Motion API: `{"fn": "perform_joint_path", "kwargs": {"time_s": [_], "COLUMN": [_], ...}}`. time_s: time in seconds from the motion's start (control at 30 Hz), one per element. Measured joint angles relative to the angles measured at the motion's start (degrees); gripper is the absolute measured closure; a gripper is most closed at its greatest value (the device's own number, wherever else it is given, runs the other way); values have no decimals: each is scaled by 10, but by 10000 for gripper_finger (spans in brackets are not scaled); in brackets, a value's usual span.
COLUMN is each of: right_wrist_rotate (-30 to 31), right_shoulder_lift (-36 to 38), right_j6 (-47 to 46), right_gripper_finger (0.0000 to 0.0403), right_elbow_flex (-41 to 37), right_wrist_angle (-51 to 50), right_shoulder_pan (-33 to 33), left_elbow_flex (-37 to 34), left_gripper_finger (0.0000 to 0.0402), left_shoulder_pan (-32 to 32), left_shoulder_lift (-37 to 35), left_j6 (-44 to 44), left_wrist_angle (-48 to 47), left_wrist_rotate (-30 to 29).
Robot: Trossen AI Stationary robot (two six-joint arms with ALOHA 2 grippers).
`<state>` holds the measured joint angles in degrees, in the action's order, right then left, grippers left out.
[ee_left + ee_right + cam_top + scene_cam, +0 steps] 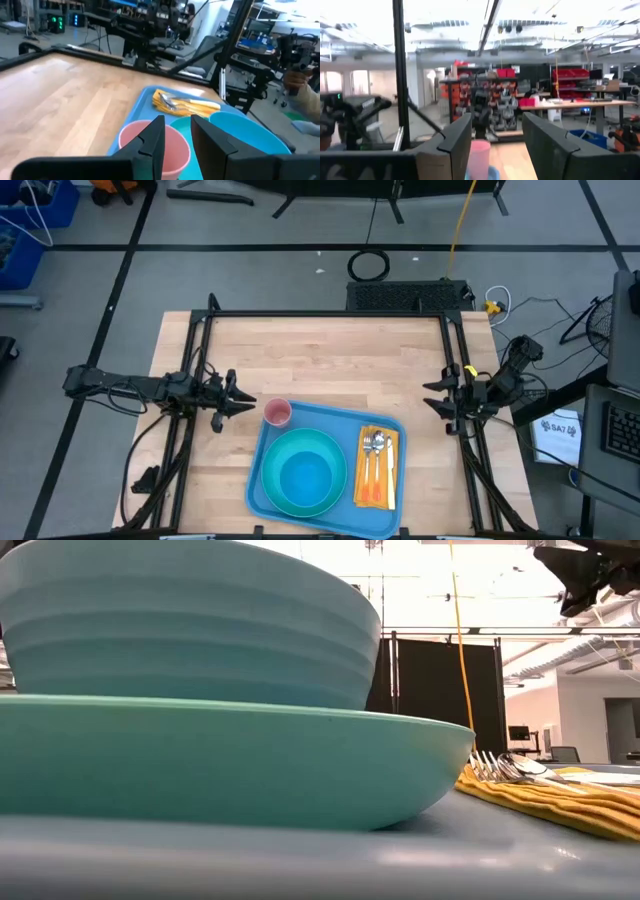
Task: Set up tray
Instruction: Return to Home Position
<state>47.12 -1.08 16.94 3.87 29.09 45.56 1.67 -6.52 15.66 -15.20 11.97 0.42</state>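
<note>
Wood, pale and planked: table top [330,360], bounded by a black metal frame [330,314]. Clock directions are read in the high view.

Tray [345,420]: blue plastic with rounded corners, lying flat at the table's 6 o'clock edge, a little toward 5.

Contents of the tray:
- Teal plate [230,770] with a teal bowl [190,630] seated in it, filling the 7 o'clock part.
- Pink cup [278,413], upright at the 11 o'clock corner, just beside the bowl.
- Yellow napkin [377,470], at 3 o'clock of the bowl.
- Three pieces of cutlery [374,455], lying side by side on the napkin with their heads toward 12.

Left gripper [243,406]: at the table's 9 o'clock edge, above the wood and pointing toward the cup. Its fingers [150,142] stand apart and hold nothing.

Right gripper [432,398]: at the 3 o'clock edge, clear of the tray. Its fingers [455,145] are partly open and hold nothing.

Room:
- Grey floor crossed by dark lines.
- Coiled black cable [368,265] at 12 o'clock beyond the table.
- Yellow cord [460,225] running past the coil.
- Black curtain panel [435,680] in the low view.
- Shelving with red bins [575,75] under bright ceiling lights in the right wrist view.
</note>
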Motion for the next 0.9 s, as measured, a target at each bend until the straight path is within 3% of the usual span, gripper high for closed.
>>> {"fn": "perform_joint_path", "kwargs": {"time_s": [0.2, 0.47, 0.7, 0.9], "right_wrist_rotate": [-25, -102, -203, -219], "right_shoulder_lift": [6, -26, -30, -20], "right_j6": [-30, -158, -138, -163], "right_gripper_finger": [228, 187, 161, 156], "right_elbow_flex": [-7, -8, -5, 59], "right_wrist_angle": [-22, -122, -128, -297], "right_shoulder_pan": [-25, -97, -178, -235], "left_elbow_flex": [0, 0, 0, 0], "left_gripper_finger": [304, 305, 304, 304], "left_shoulder_pan": [0, 0, 0, 0], "left_shoulder_lift": [0, 0, 0, 0], "left_j6": [-11, -11, -17, -30], "left_wrist_angle": [-2, -2, -4, -4], "left_wrist_rotate": [-4, 14, 21, 33]}}
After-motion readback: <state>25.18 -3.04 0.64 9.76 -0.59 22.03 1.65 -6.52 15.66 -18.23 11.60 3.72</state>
